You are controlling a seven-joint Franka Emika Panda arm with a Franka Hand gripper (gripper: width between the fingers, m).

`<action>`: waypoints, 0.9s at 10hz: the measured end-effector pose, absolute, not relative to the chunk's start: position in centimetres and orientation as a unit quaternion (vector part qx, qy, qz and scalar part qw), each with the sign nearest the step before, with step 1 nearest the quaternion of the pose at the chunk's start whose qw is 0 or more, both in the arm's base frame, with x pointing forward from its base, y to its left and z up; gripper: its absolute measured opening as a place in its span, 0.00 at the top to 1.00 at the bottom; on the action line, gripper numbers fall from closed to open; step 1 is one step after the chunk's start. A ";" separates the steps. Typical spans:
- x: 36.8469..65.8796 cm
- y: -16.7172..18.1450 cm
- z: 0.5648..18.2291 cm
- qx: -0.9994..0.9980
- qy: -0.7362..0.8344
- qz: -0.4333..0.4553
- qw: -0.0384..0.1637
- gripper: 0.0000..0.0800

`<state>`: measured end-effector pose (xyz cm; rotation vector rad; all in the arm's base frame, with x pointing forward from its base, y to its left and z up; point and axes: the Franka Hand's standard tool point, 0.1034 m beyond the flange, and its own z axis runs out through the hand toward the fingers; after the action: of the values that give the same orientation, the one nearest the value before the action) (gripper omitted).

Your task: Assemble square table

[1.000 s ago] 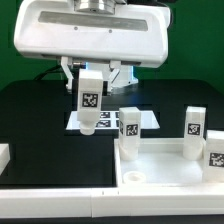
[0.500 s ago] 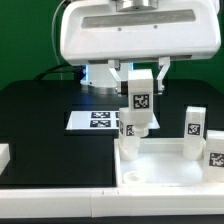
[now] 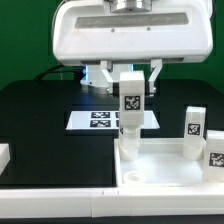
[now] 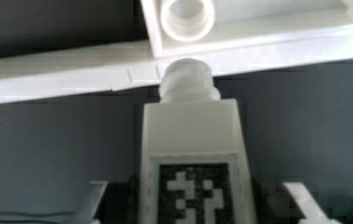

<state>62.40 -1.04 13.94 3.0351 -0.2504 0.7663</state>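
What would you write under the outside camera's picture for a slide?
Robot gripper holds a tagged white leg upright over a corner of the square tabletop, where three other legs already stand.

I see short white plastic leg (image 3: 131, 100), black-and-white square tag | white square plastic slab (image 3: 165, 165) | black tabletop (image 3: 35, 115) | backdrop (image 3: 25, 50) green, seemingly

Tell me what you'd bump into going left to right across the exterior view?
White block at the left edge → marker board → leg held in the hand → upright leg → leg at the right edge.
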 end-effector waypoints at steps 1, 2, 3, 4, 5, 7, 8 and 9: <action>62.5 -0.7 14.1 0.963 -0.079 0.258 0.000 0.64; 62.2 0.0 14.0 0.961 -0.075 0.267 0.000 0.64; 62.3 0.5 14.3 0.960 -0.081 0.268 -0.005 0.64; 62.3 0.5 14.3 0.960 -0.080 0.269 -0.005 0.64; 62.3 0.5 14.2 0.960 -0.080 0.268 -0.004 0.64; 62.3 0.4 13.9 0.960 -0.080 0.269 -0.003 0.64; 62.1 0.4 12.8 0.960 -0.079 0.268 0.002 0.64; 62.0 0.4 11.8 0.962 -0.078 0.263 0.005 0.64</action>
<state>61.95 0.36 11.78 3.0115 -0.2445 0.8250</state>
